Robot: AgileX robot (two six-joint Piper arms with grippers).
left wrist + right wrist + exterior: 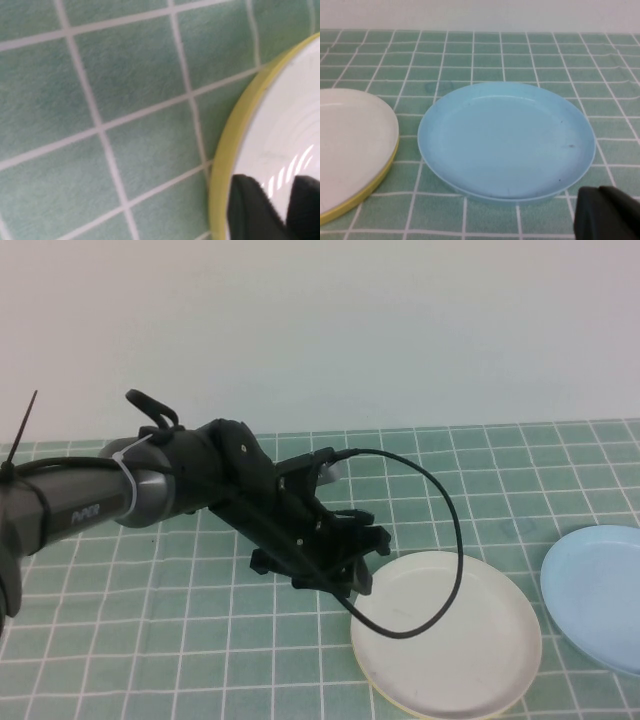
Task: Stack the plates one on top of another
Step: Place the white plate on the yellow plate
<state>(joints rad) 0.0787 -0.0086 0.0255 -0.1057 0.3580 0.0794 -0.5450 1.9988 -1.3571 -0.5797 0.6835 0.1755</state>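
1. Left gripper [335, 565] over the left rim of the white plate [460, 635] – fingers slightly parted, gripping nothing.
2. Right gripper [607, 215] near the blue plate [506, 139]; fingers – cannot tell.
3. Risk: white plate on yellow plate [367, 187] could slide off if nudged.

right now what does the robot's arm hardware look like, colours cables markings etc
The left arm is a dark grey tube with white lettering and a white cable tie, ending in a black angular left gripper beside the white plate. A thin black cable loops from its wrist. Of the right gripper, near the blue plate, only a black edge shows.
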